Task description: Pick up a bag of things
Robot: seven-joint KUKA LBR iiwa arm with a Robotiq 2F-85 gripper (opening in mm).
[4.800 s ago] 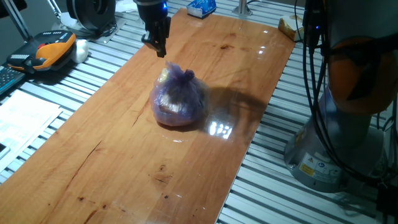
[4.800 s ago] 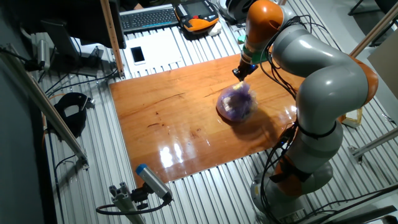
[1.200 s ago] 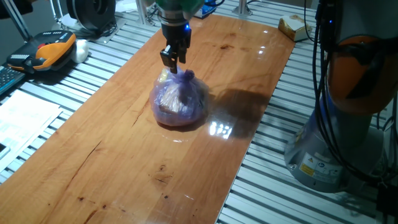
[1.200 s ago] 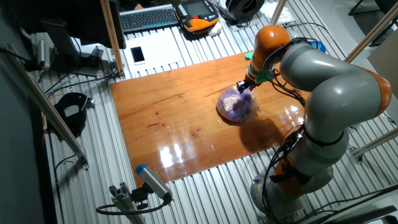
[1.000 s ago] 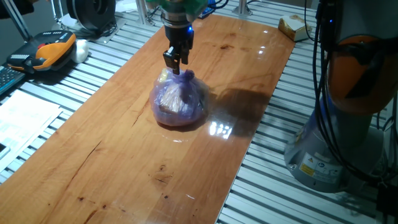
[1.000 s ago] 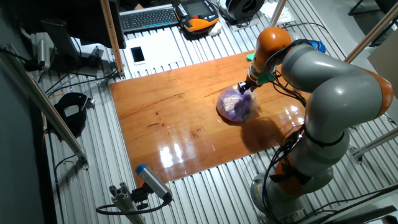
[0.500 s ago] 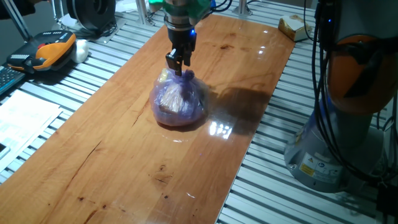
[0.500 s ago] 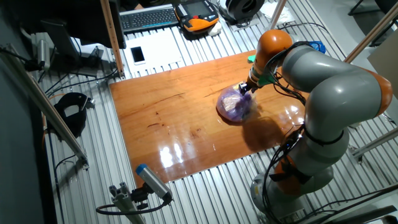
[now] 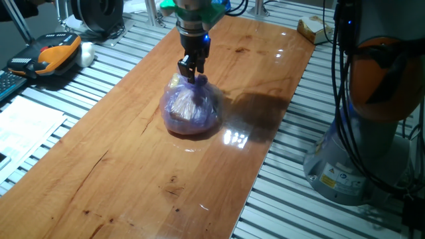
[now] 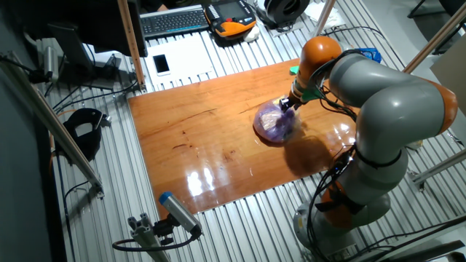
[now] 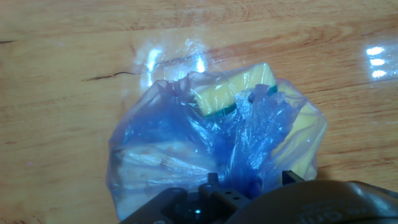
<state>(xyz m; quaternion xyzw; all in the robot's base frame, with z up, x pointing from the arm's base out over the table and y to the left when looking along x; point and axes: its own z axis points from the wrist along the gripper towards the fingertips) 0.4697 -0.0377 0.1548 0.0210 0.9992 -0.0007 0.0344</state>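
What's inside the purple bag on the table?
Through the purple bag, a yellow block with a green edge and pale lumps show. The rest is hidden by crumpled plastic and the tool.

You see a thick grey arm (image 10: 378,80) with orange joint bands, black cables (image 9: 337,99) running down its base, and, just above the dark two-finger gripper (image 9: 190,72), a green ring and a small blue light.

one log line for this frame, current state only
phase: reaching for grasp | gripper: at the twisted top of the bag, closure unclear | bag: resting on wooden table, not lifted
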